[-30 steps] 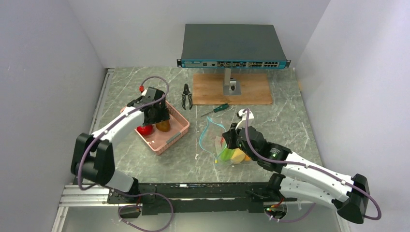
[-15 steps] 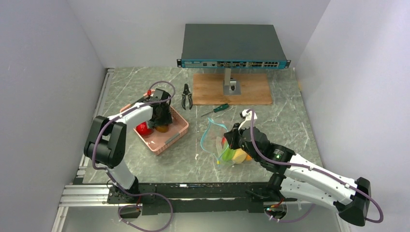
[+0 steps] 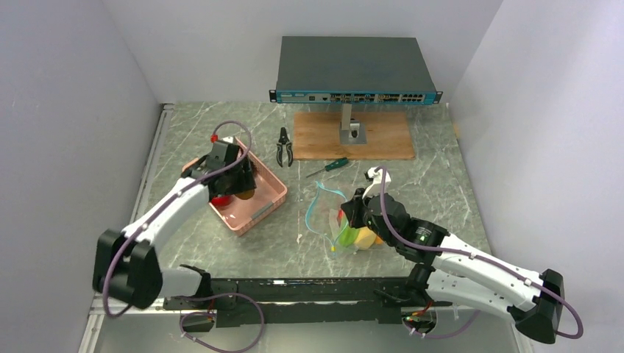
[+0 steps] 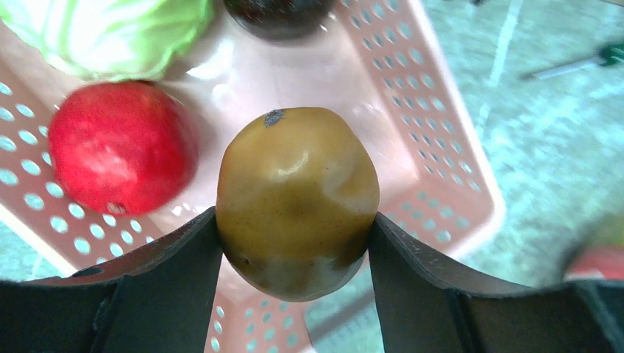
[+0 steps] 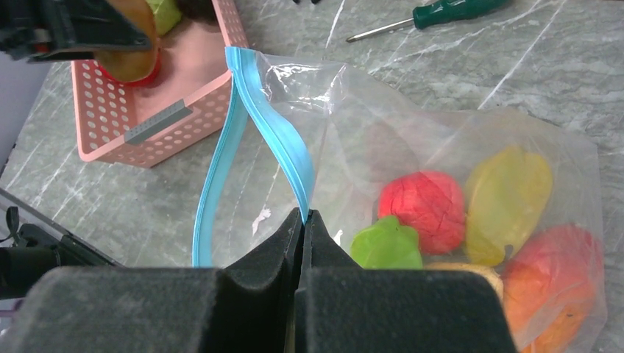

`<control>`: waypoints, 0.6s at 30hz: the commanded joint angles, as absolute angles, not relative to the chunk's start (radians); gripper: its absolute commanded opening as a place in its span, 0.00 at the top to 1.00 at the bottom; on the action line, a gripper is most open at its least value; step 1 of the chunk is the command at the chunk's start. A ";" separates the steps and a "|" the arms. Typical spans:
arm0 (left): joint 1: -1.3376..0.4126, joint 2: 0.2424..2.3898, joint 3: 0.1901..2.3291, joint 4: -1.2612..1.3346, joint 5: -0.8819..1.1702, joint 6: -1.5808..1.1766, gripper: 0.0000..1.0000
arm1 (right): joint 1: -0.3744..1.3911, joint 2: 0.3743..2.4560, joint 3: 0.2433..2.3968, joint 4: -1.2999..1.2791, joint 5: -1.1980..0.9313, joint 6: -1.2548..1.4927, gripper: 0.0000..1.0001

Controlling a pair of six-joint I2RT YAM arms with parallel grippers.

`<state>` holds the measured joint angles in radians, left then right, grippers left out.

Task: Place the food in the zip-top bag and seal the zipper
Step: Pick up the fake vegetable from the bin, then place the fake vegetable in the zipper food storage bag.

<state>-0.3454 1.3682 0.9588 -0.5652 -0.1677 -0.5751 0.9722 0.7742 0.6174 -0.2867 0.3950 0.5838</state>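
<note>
Step in hand: fetching next food. Left claw (image 4: 293, 220) grips brownish-yellow fruit (image 4: 294, 176) inside pink basket (image 4: 441, 147). Zip-top bag (image 5: 441, 140) lies on tabletop (image 3: 434, 176) right of basket, partly filled. Right claw (image 5: 303, 220) pinches zipper (image 5: 279, 143), holding mouth open. Next move, likely: lift fruit, carry rightward into mouth.

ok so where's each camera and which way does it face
top external: fixed above and behind the arm bases, looking down at the table; both arms show
left wrist: on the left wrist, looking down into the pink basket; left fingers hold a yellow-brown fruit
right wrist: on the right wrist, facing the zip-top bag; right fingers pinch the zipper
shared: screwdriver in top and right wrist
</note>
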 commanded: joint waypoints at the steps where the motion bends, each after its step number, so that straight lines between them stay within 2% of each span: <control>1: -0.343 1.186 0.884 -0.545 0.031 -0.555 0.60 | 0.974 0.782 0.632 -0.241 0.398 0.584 1.00; 11: -0.359 0.917 0.690 -0.337 0.515 -0.632 0.67 | 0.976 0.886 0.669 -0.184 0.376 0.560 1.00; 14: -0.417 0.896 0.665 -0.248 0.564 -0.677 0.69 | 0.975 0.906 0.682 -0.178 0.366 0.566 1.00; 18: -0.567 0.927 0.683 -0.183 0.518 -0.705 0.71 | 0.975 0.923 0.685 -0.148 0.355 0.563 1.00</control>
